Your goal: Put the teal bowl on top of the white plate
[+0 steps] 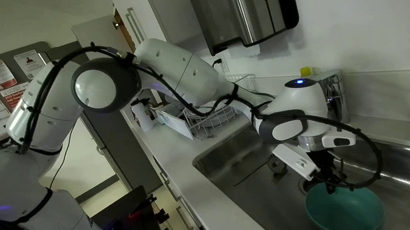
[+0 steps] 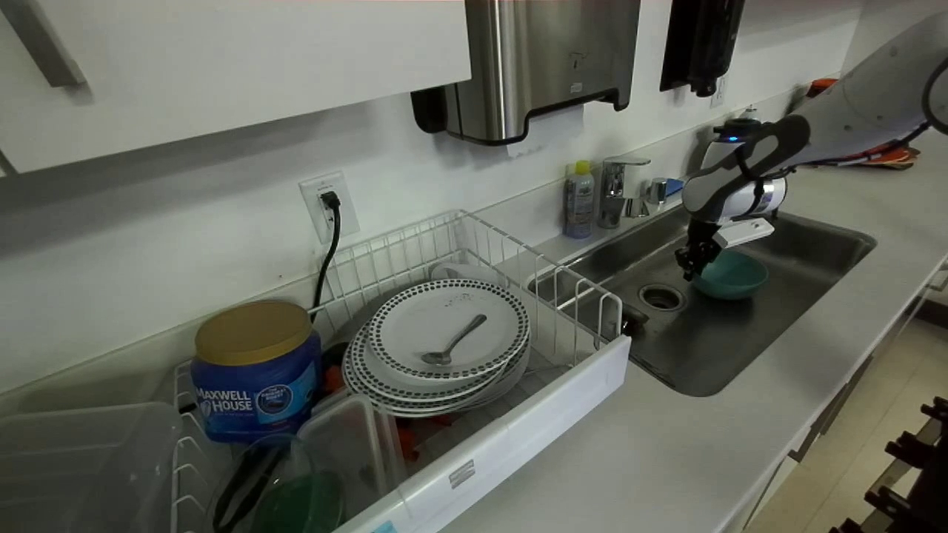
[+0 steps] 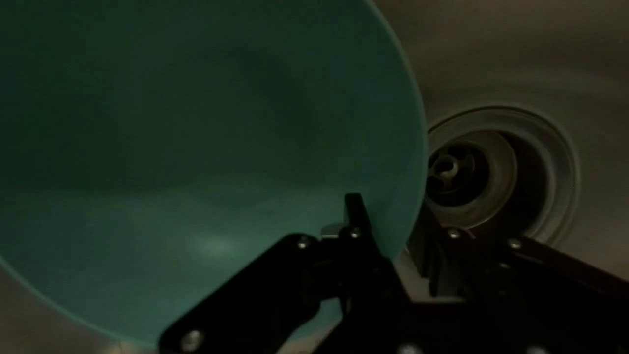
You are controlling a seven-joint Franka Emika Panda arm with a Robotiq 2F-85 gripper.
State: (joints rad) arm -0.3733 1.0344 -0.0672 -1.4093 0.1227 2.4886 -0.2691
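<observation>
The teal bowl stands in the steel sink, beside the drain; it also shows in an exterior view and fills much of the wrist view. My gripper is at the bowl's rim, pointing down; it also shows in an exterior view. In the wrist view the gripper straddles the rim, one finger inside the bowl and one outside. A gap shows between the fingers, so it looks partly open. The outer fingertip is hidden. A white plate with a dotted rim tops a stack of plates and bears a spoon.
The stack stands in a wire dish rack beside the sink, with a blue coffee tub and clear containers. A faucet and a spray bottle stand behind the sink. A paper towel dispenser hangs above.
</observation>
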